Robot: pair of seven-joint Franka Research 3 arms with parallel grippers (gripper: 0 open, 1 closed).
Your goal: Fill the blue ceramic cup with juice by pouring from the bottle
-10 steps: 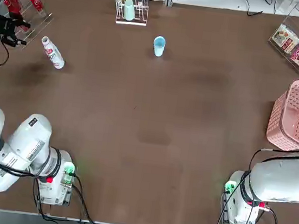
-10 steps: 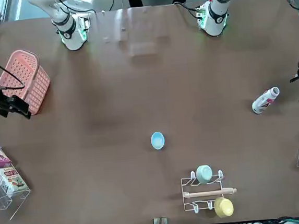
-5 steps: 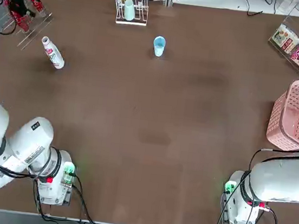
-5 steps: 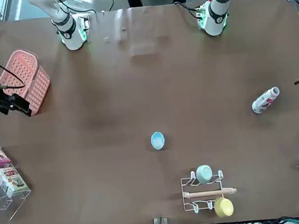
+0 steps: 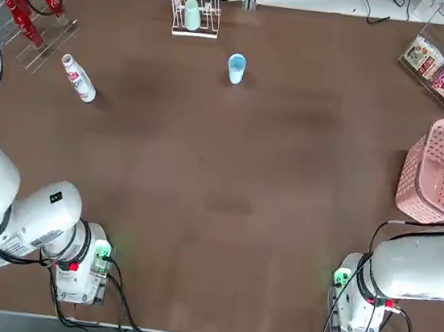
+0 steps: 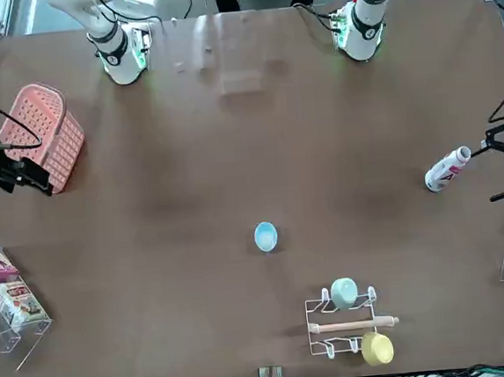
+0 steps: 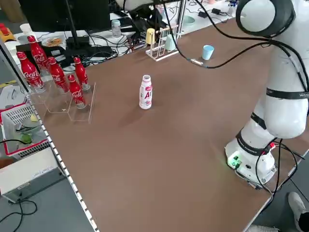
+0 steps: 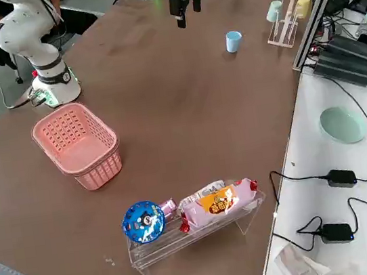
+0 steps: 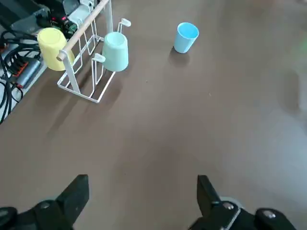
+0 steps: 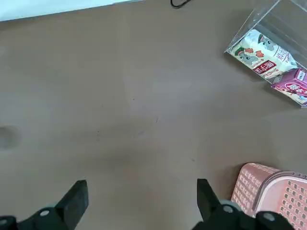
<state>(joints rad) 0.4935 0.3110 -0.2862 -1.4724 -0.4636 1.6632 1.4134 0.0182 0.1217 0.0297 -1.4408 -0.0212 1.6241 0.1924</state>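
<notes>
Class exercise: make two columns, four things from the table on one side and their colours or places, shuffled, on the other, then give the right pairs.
1. blue cup
2. bottle
3. yellow cup
4. left gripper

A. on the white rack
B. open and empty
C. upright on the table, white cap
D. light blue, standing apart from the rack

Pairs: 1-D; 2-C; 3-A; 4-B
</notes>
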